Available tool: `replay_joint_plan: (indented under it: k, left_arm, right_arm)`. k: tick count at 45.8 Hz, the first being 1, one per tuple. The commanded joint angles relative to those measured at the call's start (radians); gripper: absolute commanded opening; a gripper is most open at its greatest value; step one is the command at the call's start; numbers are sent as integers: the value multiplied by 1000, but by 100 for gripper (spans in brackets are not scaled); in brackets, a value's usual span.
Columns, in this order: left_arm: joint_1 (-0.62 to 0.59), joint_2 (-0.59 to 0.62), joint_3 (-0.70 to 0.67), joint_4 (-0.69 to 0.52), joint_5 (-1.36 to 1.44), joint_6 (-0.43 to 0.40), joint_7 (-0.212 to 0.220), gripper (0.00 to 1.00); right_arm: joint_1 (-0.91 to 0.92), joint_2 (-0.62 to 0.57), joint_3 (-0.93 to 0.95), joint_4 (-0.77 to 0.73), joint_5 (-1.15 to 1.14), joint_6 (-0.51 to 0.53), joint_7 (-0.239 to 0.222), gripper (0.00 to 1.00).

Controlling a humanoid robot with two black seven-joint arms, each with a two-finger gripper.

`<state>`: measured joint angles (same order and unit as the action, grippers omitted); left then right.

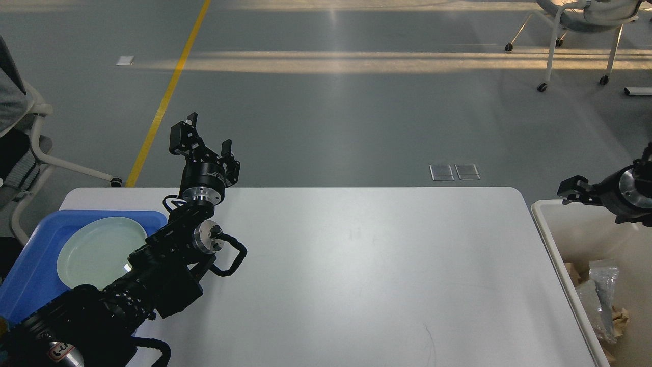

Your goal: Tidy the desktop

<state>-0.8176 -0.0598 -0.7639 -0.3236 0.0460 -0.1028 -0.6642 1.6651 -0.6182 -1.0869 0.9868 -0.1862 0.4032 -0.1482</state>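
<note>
Smooth white counter (356, 265) with rounded corners lies below the left tool (209, 140), whose fingers stand apart and hold nothing, beside a pale round plate (97, 250) in a blue plastic tray (30, 270), while the right tool (573, 192), state unclear, hangs over an off-white bin (552, 239).

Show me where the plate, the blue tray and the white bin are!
plate (97, 250), head view, middle of its pale green face.
blue tray (30, 275), head view, bare blue floor left of the plate.
white bin (552, 250), head view, its left rim.
</note>
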Motion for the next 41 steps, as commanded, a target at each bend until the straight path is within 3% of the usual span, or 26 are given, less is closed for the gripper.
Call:
replay_joint_plan:
  k: [1, 12, 27, 41]
  left_arm:
    - [0, 0, 0, 0, 0, 0, 0, 99]
    - [0, 0, 0, 0, 0, 0, 0, 99]
    - [0, 0, 0, 0, 0, 0, 0, 99]
    - [0, 0, 0, 0, 0, 0, 0, 99]
  right_arm:
    - [231, 2, 2, 108, 1, 192, 1, 99]
    - [588, 0, 56, 187, 36, 557, 10, 99]
    - [852, -23, 200, 187, 112, 557, 10, 99]
    - [926, -54, 351, 185, 117, 557, 1, 99]
